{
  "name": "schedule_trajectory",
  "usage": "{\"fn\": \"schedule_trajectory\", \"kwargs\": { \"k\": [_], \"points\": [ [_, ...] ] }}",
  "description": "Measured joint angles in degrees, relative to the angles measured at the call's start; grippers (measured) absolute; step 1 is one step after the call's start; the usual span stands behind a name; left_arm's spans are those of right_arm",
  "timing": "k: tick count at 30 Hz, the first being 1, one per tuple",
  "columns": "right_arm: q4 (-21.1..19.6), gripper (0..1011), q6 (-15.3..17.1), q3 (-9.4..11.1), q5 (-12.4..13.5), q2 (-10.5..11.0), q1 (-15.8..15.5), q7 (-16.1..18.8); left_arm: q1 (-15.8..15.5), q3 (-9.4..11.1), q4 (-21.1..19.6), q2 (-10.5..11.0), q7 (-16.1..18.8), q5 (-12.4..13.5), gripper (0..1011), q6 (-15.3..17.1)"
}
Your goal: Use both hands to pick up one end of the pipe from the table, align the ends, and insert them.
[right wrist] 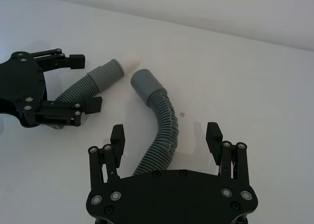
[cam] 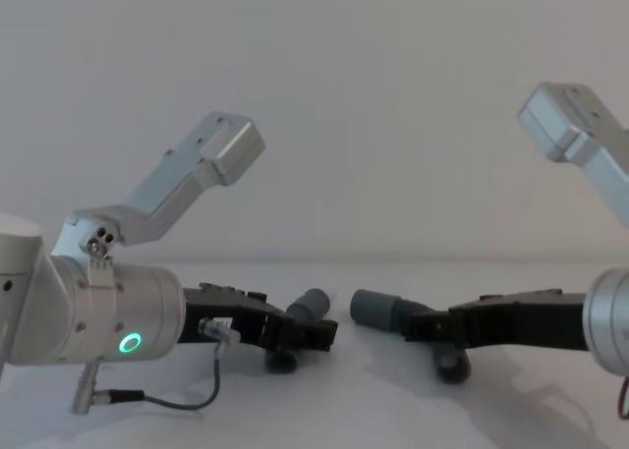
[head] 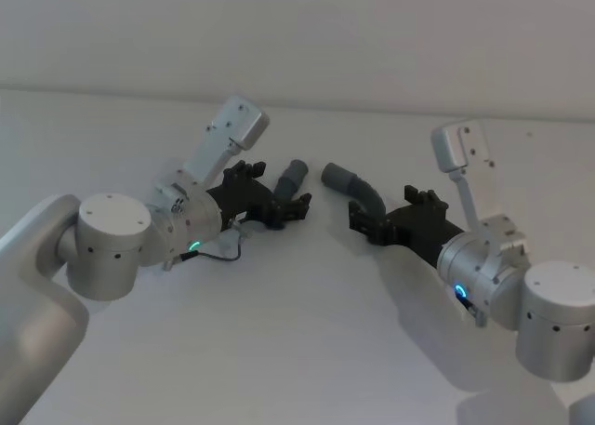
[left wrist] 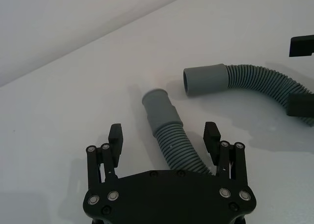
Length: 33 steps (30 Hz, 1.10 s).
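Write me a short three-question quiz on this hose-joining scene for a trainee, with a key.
1. Fill in: the left gripper straddles the left hose piece, the right gripper straddles the right hose piece; their facing ends are ___ (touching or apart).
2. True or false: the left gripper is shut on its hose piece.
3. Which hose piece has the white tip? A: left. B: right. C: neither.
Key: 1 apart. 2 false, both grippers are open, fingers either side of the hose. 3 A.
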Motion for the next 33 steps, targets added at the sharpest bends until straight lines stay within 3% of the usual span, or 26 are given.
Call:
{"fn": "schedule_trajectory", "kwargs": {
  "k": [13, 33],
  "points": [
    [0.81, 1010, 0.94, -0.64, -0.92, -0.91, 0.77, 0.36, 0.20, -0.73, -1.13, -0.13, -0.50, 0.01, 1001, 2.86],
    [1.45, 1010, 1.61, -1.36, -2.64, -1.36, 1.63, 1.17, 0.85, -5.37, -4.33, -3.30, 3.29, -2.36, 1001, 10.30]
  ]
}}
